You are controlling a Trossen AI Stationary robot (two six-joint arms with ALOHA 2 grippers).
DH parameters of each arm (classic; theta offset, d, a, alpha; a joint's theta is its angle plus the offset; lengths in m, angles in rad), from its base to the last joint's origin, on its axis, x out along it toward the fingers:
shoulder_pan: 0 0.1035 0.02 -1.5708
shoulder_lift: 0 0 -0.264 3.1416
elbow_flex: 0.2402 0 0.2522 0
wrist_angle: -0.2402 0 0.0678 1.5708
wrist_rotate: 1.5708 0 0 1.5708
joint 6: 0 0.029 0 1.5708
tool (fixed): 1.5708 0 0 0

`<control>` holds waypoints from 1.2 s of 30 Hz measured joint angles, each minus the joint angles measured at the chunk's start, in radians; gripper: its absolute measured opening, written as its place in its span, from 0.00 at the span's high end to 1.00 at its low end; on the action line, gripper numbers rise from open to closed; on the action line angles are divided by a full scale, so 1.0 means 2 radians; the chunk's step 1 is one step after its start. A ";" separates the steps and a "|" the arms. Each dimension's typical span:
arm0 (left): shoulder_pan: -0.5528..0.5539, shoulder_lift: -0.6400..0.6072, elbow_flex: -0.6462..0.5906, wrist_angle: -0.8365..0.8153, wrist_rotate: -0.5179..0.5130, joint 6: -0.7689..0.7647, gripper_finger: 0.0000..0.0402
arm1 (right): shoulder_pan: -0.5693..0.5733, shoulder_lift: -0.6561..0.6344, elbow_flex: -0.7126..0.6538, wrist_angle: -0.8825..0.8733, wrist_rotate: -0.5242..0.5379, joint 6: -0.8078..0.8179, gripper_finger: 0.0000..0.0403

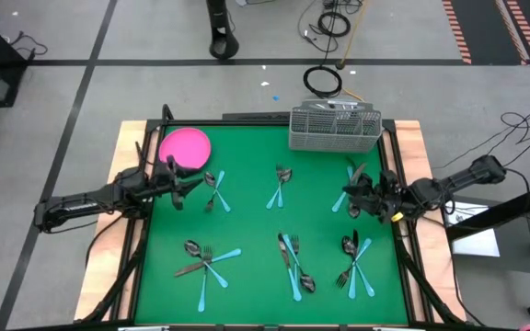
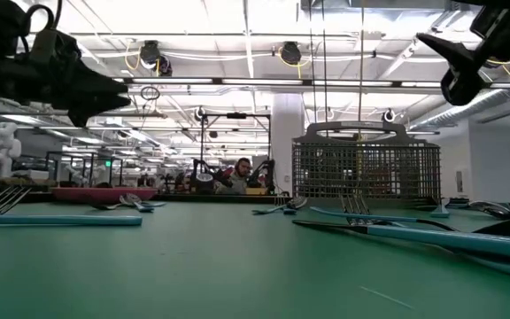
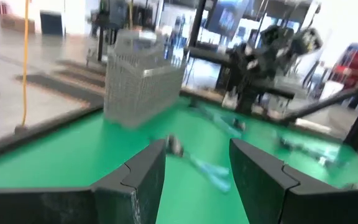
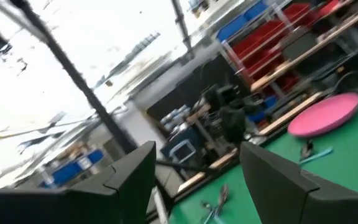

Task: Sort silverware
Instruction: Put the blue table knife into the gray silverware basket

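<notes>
1. Silverware [image 1: 293, 262] lies in six small heaps across the green mat [image 1: 247, 221]; from the high view, I count three heaps in the far row and three in the near row, each a mix of light-blue handles and dark metal pieces.
2. I see the wire-mesh caddy [image 1: 334, 128] at the far edge of the mat. Whether any piece is already inside I cannot tell; the low view shows only its mesh wall.
3. The pink plate [image 1: 185, 146] in the far left corner looks bare to me.
4. My left gripper [image 1: 189, 185] hangs above the mat beside the far-left heap [image 1: 214, 188], jaws apart and holding nothing, as the left wrist view shows.
5. My right gripper [image 1: 349, 199] hovers by the far-right heap [image 1: 354, 175]; its fingers stand wide apart in the right wrist view, also empty.
6. My judgement: sorting has barely begun or not at all, and nearly every piece is left to do.
</notes>
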 joint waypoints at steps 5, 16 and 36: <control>0.000 0.000 0.002 0.032 0.001 -0.001 0.55 | 0.000 0.037 0.047 -0.001 0.021 -0.033 0.44; 0.000 0.034 0.054 0.115 0.026 -0.027 0.55 | 0.000 0.103 0.242 -0.110 0.018 -0.256 0.44; -0.091 0.442 0.393 -0.183 -0.011 0.119 0.55 | -0.020 0.346 0.506 -0.644 -0.043 0.056 0.44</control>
